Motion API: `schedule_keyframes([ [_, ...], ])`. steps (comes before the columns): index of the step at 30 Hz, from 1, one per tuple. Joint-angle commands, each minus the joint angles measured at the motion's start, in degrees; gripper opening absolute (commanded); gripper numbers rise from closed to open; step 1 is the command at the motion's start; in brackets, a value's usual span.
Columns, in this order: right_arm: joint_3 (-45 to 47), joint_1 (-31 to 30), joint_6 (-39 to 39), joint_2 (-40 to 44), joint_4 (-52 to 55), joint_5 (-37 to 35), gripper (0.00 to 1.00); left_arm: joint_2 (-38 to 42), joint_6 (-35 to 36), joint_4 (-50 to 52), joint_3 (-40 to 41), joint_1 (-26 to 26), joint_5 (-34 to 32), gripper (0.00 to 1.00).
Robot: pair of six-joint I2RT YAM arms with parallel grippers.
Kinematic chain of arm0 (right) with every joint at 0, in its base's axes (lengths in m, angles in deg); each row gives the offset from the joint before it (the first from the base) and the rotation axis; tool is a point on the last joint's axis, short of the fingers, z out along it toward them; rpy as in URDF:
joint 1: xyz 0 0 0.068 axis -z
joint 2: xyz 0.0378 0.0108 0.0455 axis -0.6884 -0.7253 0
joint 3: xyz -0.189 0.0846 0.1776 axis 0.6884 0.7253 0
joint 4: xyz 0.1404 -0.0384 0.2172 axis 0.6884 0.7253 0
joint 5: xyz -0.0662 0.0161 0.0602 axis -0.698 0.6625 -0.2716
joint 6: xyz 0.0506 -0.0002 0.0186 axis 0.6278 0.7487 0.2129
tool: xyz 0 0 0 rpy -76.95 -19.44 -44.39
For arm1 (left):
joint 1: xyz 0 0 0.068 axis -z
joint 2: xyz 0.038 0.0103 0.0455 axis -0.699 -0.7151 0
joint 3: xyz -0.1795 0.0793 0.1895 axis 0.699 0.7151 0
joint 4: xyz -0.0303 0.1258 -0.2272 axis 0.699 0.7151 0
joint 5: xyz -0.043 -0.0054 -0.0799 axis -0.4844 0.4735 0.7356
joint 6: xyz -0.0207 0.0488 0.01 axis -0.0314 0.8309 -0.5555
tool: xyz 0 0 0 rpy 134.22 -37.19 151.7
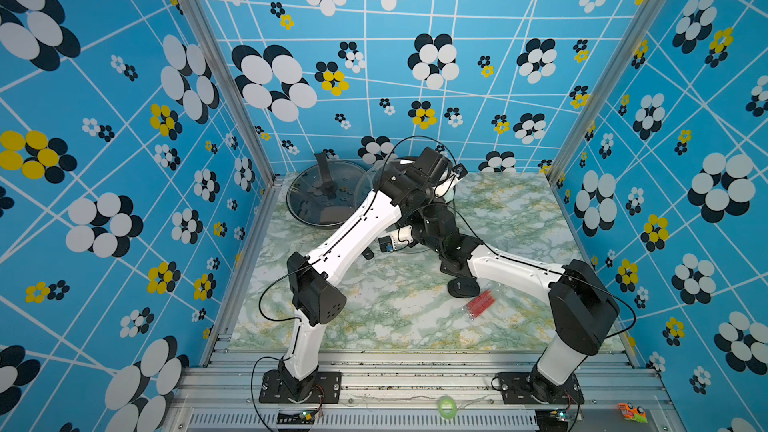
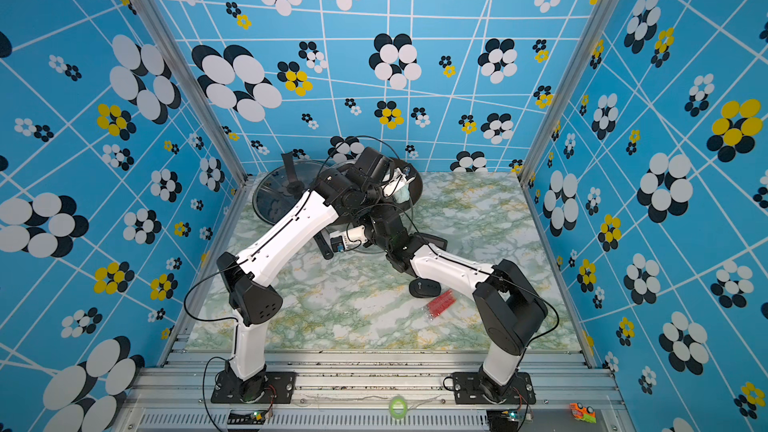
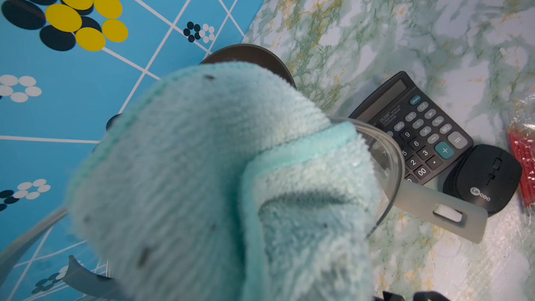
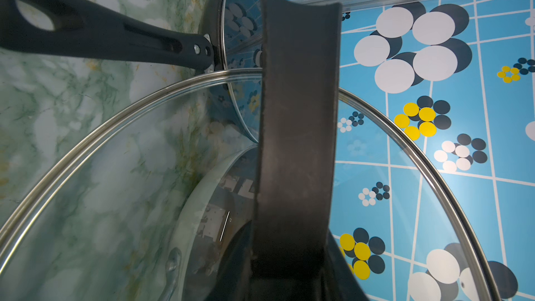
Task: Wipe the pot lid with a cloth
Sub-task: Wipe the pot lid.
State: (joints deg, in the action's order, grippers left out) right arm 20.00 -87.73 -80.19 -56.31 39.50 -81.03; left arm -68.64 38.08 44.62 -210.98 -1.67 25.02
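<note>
Mint-green cloth (image 3: 217, 169) clamped in the nearly closed left hand (image 2: 395, 188), lying over the pot lid (image 4: 115, 154) rim, just beside the frying pan (image 4: 210, 15). Right hand (image 1: 384, 243), partly closed, seemingly holds the pot lid by its strap handle (image 4: 295, 140). To do: keep the lid steady; wipe with light, overlapping strokes.

The whole table (image 1: 519, 209) (image 2: 478, 209) is seen from above its near edge in both top views; cloth (image 3: 202, 169) and pot lid (image 4: 115, 198) are shown close-up from the wrists.

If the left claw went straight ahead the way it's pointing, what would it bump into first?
Most likely the glass lid, just behind the cloth the left claw grips; depth is unclear.
</note>
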Motion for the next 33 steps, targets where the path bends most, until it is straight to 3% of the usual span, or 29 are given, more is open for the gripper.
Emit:
schedule_keyframes([
  [1,-7.1,1.9,2.2,3.3,-13.3,-6.0,0.00,4.7,-6.5,-2.3,6.3,-5.4,-2.5,0.00],
  [10,-9.3,1.9,11.3,3.7,-17.9,-7.2,0.00,12.1,-19.5,-12.9,21.3,-15.3,6.0,0.00],
  [18,-7.9,1.9,12.0,4.1,-18.4,-7.1,0.00,13.8,-20.0,-14.5,23.0,-17.2,2.5,0.00],
  [22,-7.3,1.9,11.9,4.1,-18.7,-6.9,0.00,14.2,-17.6,-14.7,20.9,-15.7,9.8,0.00],
  [27,-7.4,1.8,12.3,3.7,-19.1,-6.8,0.00,10.7,-9.3,-7.7,14.1,-7.8,5.9,0.00],
  [33,-7.6,1.8,12.5,3.6,-19.8,-6.7,0.00,9.3,-12.4,-9.1,15.4,-7.8,5.3,0.00],
])
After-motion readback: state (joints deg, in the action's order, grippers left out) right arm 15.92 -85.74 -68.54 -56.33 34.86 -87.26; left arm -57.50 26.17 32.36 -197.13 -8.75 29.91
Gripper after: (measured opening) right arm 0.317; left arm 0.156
